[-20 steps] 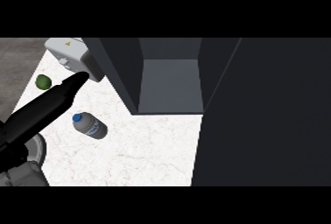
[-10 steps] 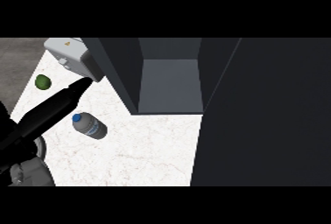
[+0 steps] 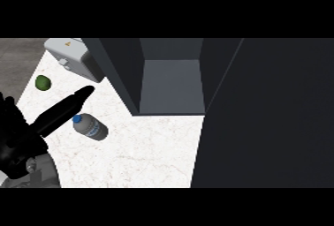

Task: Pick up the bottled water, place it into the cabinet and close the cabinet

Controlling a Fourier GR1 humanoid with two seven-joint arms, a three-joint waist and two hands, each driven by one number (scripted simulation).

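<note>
On the counter (image 3: pixel 150 150), left of the open cabinet (image 3: pixel 171 84), the bottled water (image 3: pixel 89 127) stands upright, blue cap on top, just right of the left hand (image 3: pixel 29 134) — the only hand showing. That hand is unclenched, fingers straight, stretching past the cap and grasping nothing — contact unclear.

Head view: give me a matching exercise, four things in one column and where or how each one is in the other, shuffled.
Things:
1. bottled water
2. green fruit
3. white appliance
4. cabinet

Places or states:
A. top left of the view, against the cabinet's side
B. standing on the counter, just right of the left hand
C. open, inside showing
D. near the counter's left edge

Pairs: 1-B, 2-D, 3-A, 4-C
</note>
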